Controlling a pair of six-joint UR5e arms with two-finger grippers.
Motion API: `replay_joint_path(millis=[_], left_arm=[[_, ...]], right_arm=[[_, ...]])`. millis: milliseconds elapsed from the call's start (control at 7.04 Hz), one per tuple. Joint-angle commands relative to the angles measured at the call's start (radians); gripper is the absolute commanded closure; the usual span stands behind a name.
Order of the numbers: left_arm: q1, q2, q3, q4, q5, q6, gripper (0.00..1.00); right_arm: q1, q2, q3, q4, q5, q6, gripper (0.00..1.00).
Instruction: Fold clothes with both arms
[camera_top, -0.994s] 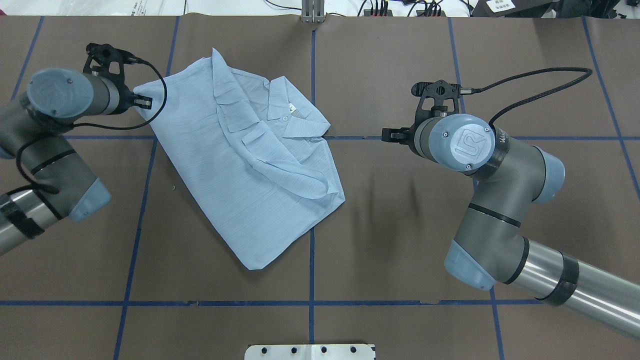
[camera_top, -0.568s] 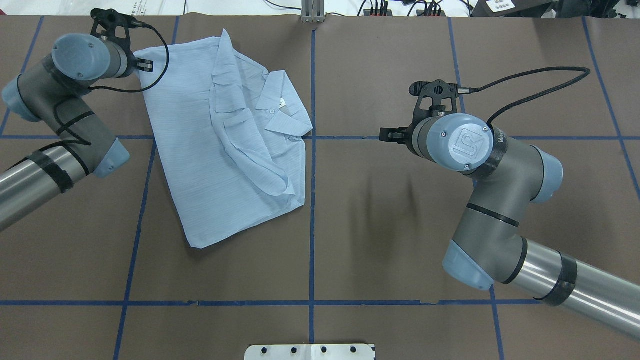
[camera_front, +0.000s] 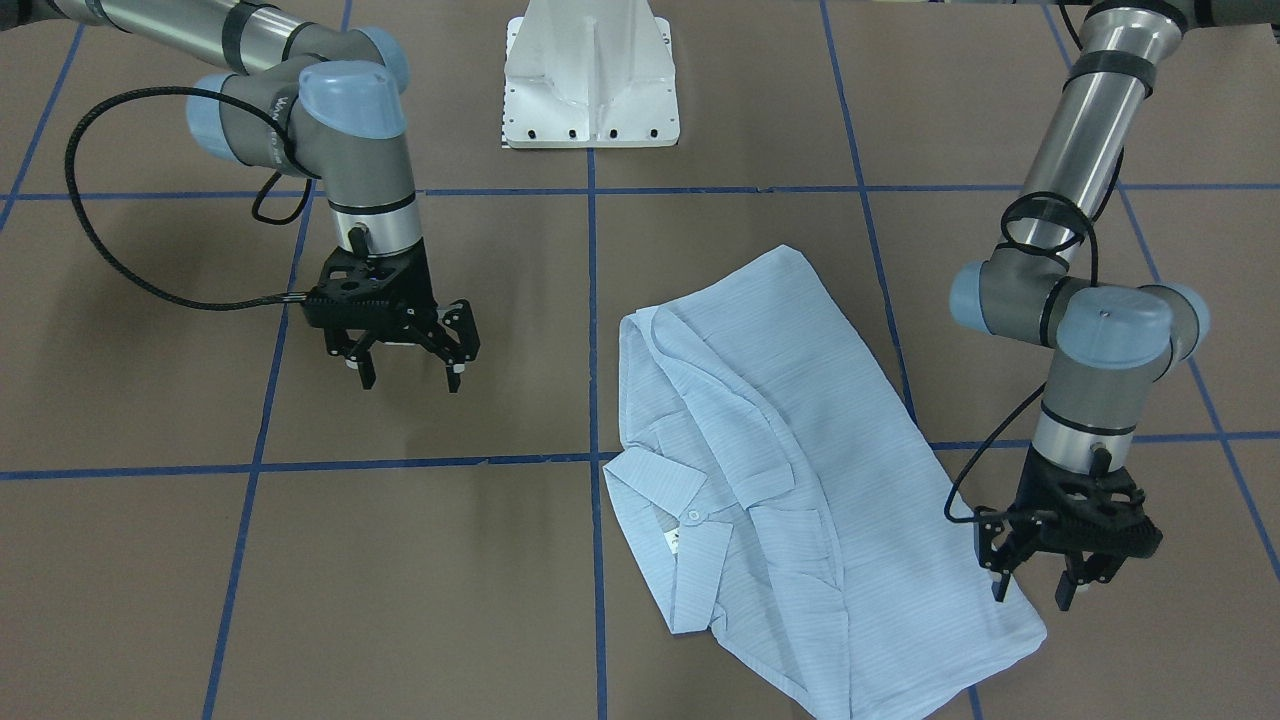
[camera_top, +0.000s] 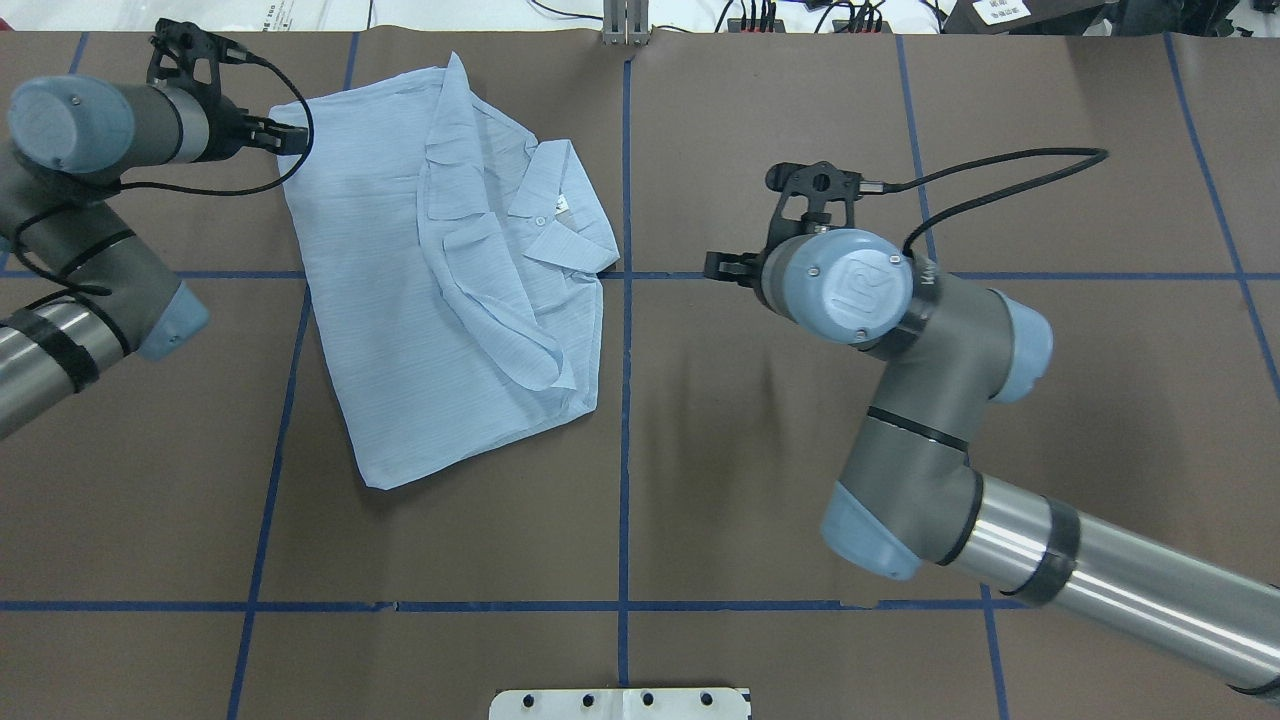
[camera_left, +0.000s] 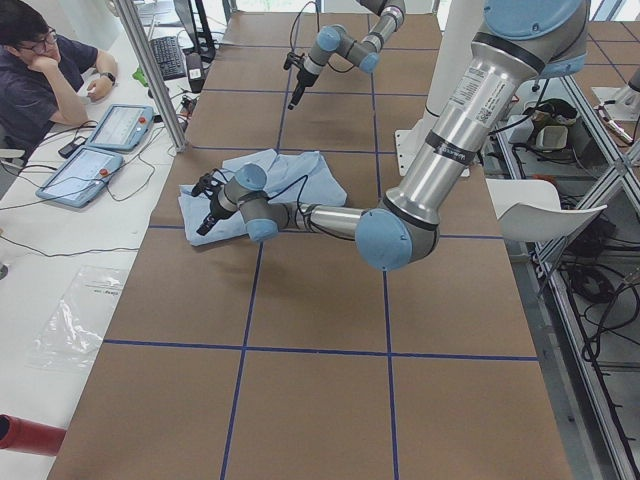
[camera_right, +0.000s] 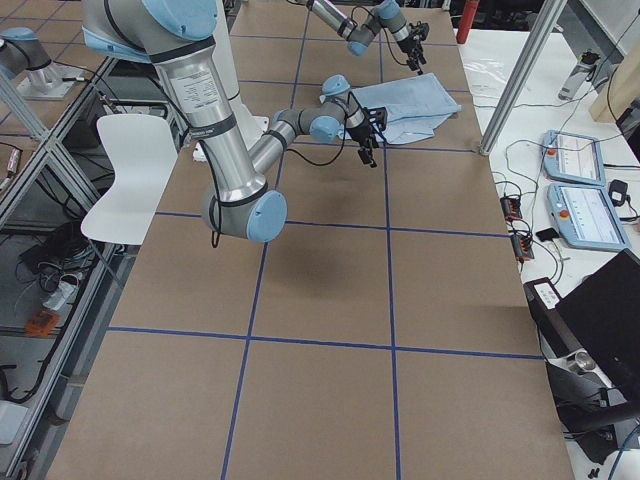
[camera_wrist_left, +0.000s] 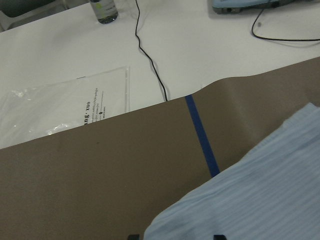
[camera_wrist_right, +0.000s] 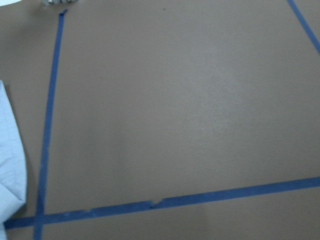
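The light-blue shirt (camera_top: 400, 300) lies folded on the brown table, left of centre, with its collar up; it also shows in the front view (camera_front: 850, 480). My left gripper (camera_top: 290, 137) is at the shirt's far-left corner. In the front view it (camera_front: 1032, 597) hovers just over that corner with its fingers apart. The left wrist view shows the shirt corner (camera_wrist_left: 260, 200) between the fingertips. My right gripper (camera_top: 722, 268) is open and empty above the bare table, to the right of the collar, and shows in the front view (camera_front: 410, 382). The right wrist view shows the shirt's edge (camera_wrist_right: 10, 165).
The white pedestal base (camera_front: 590, 75) stands at the robot's side of the table. Blue tape lines cross the brown cover. Beyond the far edge lie a plastic bag (camera_wrist_left: 65, 110), cables and teach pendants (camera_left: 85, 170), and an operator (camera_left: 40, 70) sits there.
The shirt was dragged toward the far left and turned, then settled. My left wrist has swung round at the corner. My right arm has moved left toward the shirt.
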Motion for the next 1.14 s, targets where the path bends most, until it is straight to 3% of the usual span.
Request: replay_joint_path(millis=[0,284,426,710,994], left_arm=[[0.006,0.063,-0.073,-0.071,-0.038,-0.074,0.00],[0.011,0.063,-0.073,-0.071,-0.038,-0.081,0.00],[0.011,0.063,-0.076,-0.073,-0.038,-0.082,0.00],[0.011,0.063,-0.077,-0.073,-0.038,-0.082,0.00],[0.011,0.062,-0.077,-0.073,-0.038,-0.082,0.00]], right_arm=[[-0.045,0.177,-0.158,-0.004,-0.039,0.188,0.02],[-0.080,0.272,-0.286,-0.004,-0.112,0.296,0.06],[-0.089,0.360,-0.422,0.011,-0.154,0.329,0.14],[-0.088,0.433,-0.535,0.090,-0.157,0.330,0.39],[-0.083,0.447,-0.623,0.195,-0.185,0.321,0.41]])
